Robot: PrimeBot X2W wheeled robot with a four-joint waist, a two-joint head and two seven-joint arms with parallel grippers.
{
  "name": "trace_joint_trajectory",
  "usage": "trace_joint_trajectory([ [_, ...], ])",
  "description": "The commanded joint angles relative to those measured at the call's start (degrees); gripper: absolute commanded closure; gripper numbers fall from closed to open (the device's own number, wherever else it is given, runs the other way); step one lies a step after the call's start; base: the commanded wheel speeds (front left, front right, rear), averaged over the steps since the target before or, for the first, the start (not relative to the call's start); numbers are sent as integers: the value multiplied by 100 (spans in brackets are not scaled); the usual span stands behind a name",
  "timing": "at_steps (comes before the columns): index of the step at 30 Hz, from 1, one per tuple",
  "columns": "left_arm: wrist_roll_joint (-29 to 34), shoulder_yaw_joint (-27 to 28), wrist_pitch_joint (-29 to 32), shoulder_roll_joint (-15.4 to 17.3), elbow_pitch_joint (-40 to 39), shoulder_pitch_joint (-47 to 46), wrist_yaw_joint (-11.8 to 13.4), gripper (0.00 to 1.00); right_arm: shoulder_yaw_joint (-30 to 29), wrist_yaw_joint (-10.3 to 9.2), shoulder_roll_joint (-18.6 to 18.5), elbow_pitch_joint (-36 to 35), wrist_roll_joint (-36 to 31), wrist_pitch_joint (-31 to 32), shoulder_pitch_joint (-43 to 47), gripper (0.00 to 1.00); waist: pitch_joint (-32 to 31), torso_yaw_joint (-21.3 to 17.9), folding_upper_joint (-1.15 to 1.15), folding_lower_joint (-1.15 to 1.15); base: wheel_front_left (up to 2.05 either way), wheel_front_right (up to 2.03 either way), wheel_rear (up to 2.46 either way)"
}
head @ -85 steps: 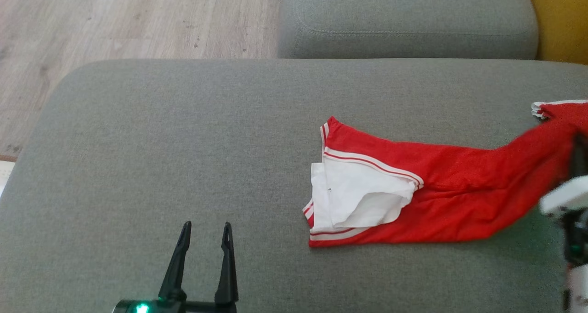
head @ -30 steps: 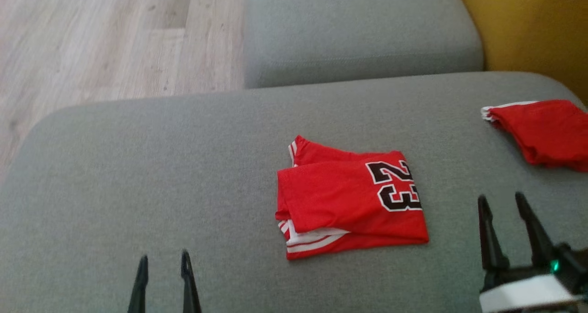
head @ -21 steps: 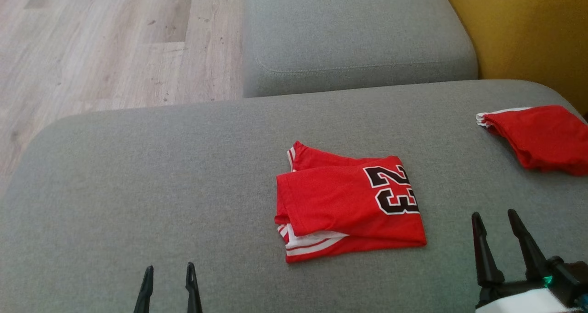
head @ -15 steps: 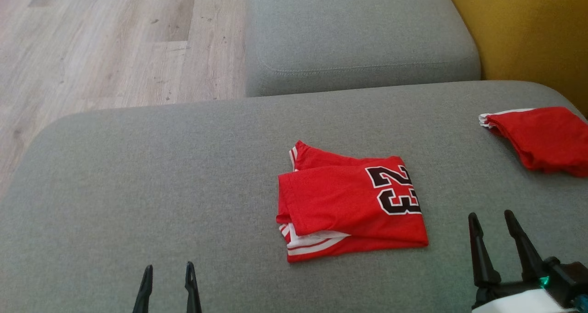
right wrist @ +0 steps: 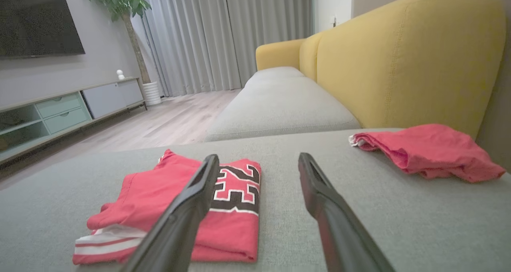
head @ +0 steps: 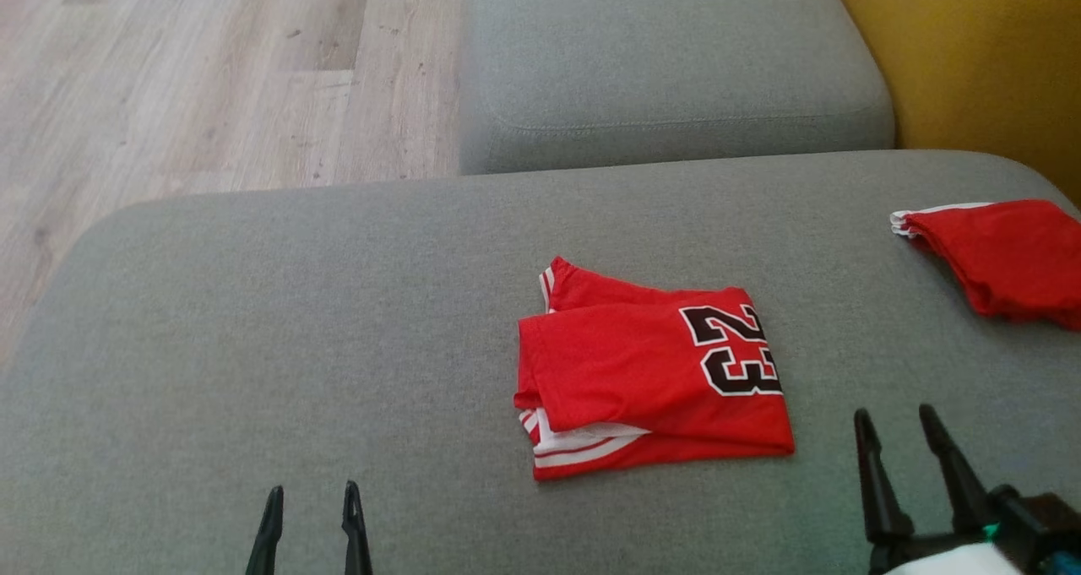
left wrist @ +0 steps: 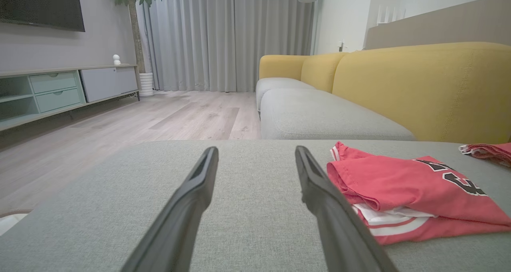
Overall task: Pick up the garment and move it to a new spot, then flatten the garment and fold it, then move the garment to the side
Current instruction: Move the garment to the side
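The folded garment (head: pixel 654 381) is found at frame centre on the grey cushion (head: pixel 253 322), long axis left-right. The right gripper (head: pixel 893 414) (lower right) is placed farther forward than the left gripper (head: pixel 312 490); both are spread, empty.

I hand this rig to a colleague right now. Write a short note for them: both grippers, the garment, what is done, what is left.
Left gripper: open, empty, at the near edge of the seat.
Right gripper: open, empty, right of the jersey.
Jersey: folded, flat on mid-seat, number 23 up; a second red garment lies far right.
Done: flattening and folding, as it looks.
Left: move the jersey to the side.
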Motion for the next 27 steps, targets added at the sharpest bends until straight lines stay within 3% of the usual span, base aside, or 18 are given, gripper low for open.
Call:
trace_joint_trajectory([
  [1,30,136,-55,-57,-209,-269,1,0,211,-5,-191,20,99,-69,-234,0,49,36,0,0,0,0,0],
  [6,33,55,-55,-57,-174,-340,9,0,465,-5,-342,628,546,26,-673,0,193,141,0,0,0,0,0],
  [13,86,-123,-55,-57,-51,-598,-49,0,1054,-5,-698,1606,2252,1110,-1813,0,590,423,0,0,0,0,0],
  [19,100,-241,-55,-57,8,-910,-102,0,1281,-5,-1197,2062,3793,2233,-2501,0,1000,674,0,0,0,0,0],
  [27,104,-310,-55,-57,73,-1115,-48,0,1713,-5,-1497,2165,5024,2977,-2642,0,1188,838,0,0,0,0,0],
])
